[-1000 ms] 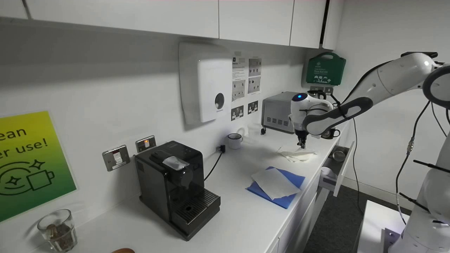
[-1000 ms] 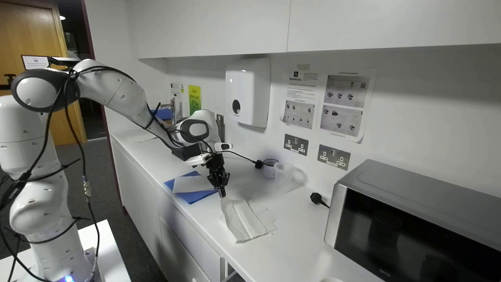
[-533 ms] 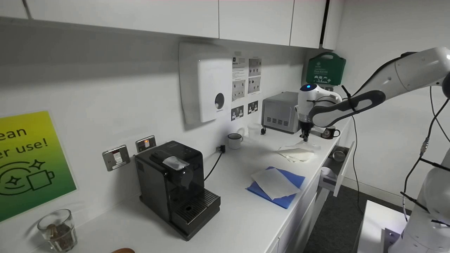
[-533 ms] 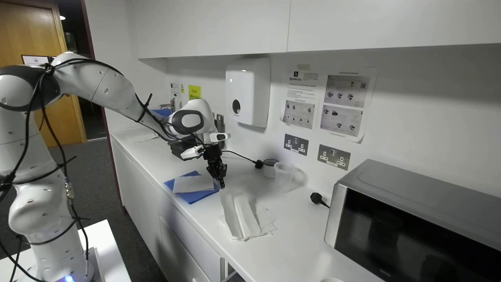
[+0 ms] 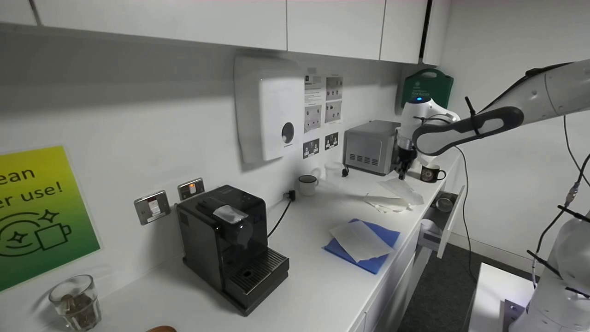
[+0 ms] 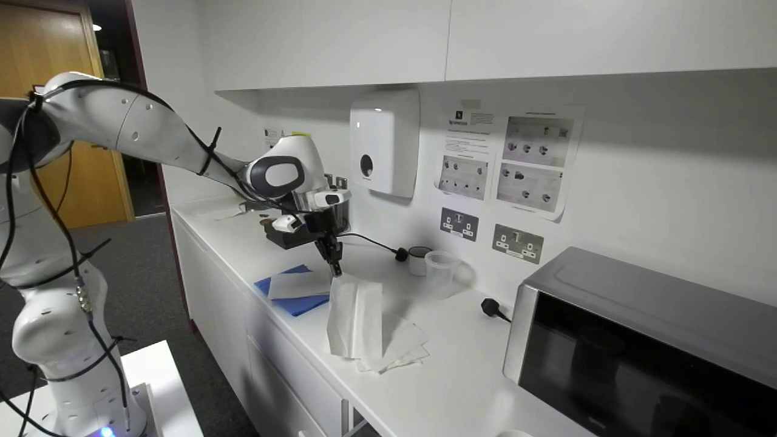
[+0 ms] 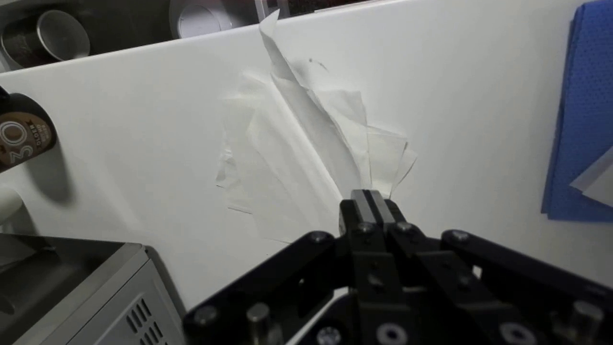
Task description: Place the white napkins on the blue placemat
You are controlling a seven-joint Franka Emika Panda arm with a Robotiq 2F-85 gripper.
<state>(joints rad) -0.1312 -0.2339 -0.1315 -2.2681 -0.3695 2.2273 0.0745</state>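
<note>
My gripper (image 6: 337,273) is shut on the upper edge of a white napkin (image 6: 357,315), which hangs creased below the fingertips in an exterior view. Its lower end reaches down to the other white napkins (image 6: 403,346), fanned out loosely on the counter. From the wrist view, the closed fingers (image 7: 361,207) sit over the near side of this pile (image 7: 385,148). The blue placemat (image 5: 388,236) lies flat near the counter's front edge, nearer the coffee machine than the pile. One white napkin (image 5: 359,240) rests askew on the placemat, leaving blue corners showing.
A black mug (image 5: 429,174) and a grey microwave (image 5: 366,147) stand beyond the pile. Below the counter edge a drawer (image 5: 431,240) is pulled out. A clear plastic cup (image 6: 440,267) and a white mug (image 6: 417,262) stand by the wall, the black coffee machine (image 5: 221,240) farther along.
My gripper has risen from the pile and drawn back a little, away from the pile's middle. The pinched napkin has come up with it, from lying nearly flat to hanging steeply.
</note>
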